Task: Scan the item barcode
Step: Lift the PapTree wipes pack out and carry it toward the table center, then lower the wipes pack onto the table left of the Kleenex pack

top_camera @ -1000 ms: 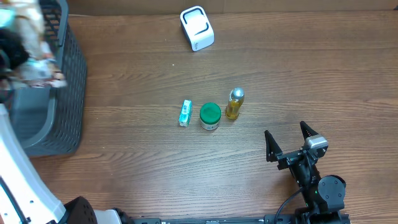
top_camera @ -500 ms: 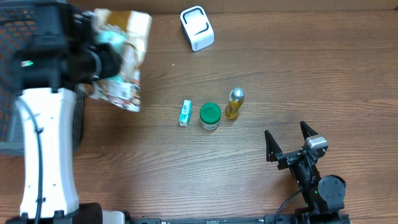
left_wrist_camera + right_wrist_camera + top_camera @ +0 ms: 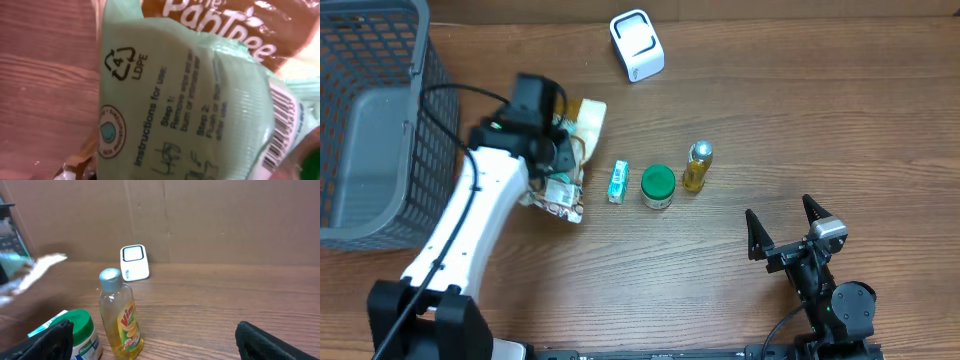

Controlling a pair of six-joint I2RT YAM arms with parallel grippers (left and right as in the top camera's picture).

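Now left tool (image 3: 558,158) has brought pkt (image 3: 566,193) down beside box (image 3: 618,182).

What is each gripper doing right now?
Left gripper: closed on a crinkly green-and-brown plastic packet.
Right gripper: open, holding nothing.

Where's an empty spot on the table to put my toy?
The right side of the table is bare, past the bottle and beyond the right hand. The strip between the scanner and the jar is bare too. It's crowded where the packet, small box and jar are.
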